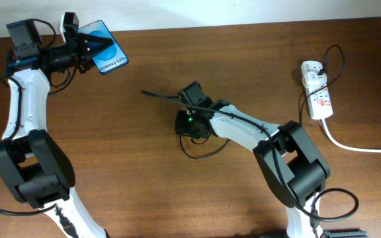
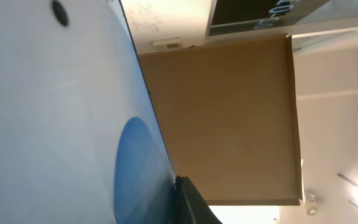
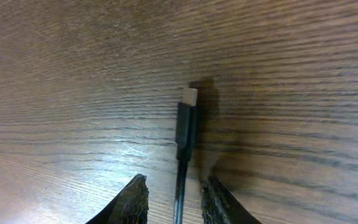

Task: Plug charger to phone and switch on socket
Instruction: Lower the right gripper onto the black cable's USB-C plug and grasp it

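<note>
My left gripper (image 1: 88, 45) is shut on the phone (image 1: 111, 58), a blue-screened "Galaxy S25", and holds it at the far left. In the left wrist view the phone's screen (image 2: 55, 124) fills the left side, with one black finger against its edge. The charger (image 1: 157, 96) is a thin black cable lying mid-table. Its connector tip (image 3: 189, 96) points away from my right gripper (image 3: 178, 196). The right gripper (image 1: 189, 99) is open a little, with the cable between its fingers and a gap on each side. The white socket (image 1: 316, 89) lies at the far right.
The socket's thick white cord (image 1: 356, 147) runs off to the right edge. The thin black cable (image 1: 336, 59) loops under the right arm (image 1: 200, 151) and again beside the socket. The wall edge runs along the table's far side.
</note>
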You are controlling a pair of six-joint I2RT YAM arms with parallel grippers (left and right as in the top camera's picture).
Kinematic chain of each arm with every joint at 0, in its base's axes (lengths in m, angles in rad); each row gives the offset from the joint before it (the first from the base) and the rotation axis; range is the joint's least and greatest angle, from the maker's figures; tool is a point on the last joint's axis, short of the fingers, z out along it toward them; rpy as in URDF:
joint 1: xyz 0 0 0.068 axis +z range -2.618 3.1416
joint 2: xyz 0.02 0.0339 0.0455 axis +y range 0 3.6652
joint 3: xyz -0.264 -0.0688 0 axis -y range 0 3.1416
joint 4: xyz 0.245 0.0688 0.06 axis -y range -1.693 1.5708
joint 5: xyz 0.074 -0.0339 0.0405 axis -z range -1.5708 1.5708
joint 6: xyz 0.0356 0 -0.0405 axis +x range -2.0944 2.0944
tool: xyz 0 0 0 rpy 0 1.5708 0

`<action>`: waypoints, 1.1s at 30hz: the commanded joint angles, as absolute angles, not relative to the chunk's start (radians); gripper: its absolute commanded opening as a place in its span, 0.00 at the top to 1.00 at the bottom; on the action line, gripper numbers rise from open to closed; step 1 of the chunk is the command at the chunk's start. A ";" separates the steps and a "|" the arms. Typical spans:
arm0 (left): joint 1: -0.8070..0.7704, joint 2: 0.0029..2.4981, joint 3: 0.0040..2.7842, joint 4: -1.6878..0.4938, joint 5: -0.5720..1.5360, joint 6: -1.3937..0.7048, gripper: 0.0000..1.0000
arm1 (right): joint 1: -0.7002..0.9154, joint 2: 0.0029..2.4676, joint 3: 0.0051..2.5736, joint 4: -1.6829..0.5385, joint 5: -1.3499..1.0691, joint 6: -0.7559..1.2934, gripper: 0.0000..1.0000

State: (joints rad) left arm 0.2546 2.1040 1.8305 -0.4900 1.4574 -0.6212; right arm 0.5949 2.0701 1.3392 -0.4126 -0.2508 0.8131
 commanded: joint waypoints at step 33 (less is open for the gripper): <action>0.256 2.100 1.845 -0.488 1.469 -0.616 1.00 | 0.629 2.151 1.358 -0.453 -0.036 0.791 0.90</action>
State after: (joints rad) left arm 0.2546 2.1040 1.8305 -0.4904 1.4536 -0.6212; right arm 0.6250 2.0995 1.3785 -0.4274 -0.1081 0.8116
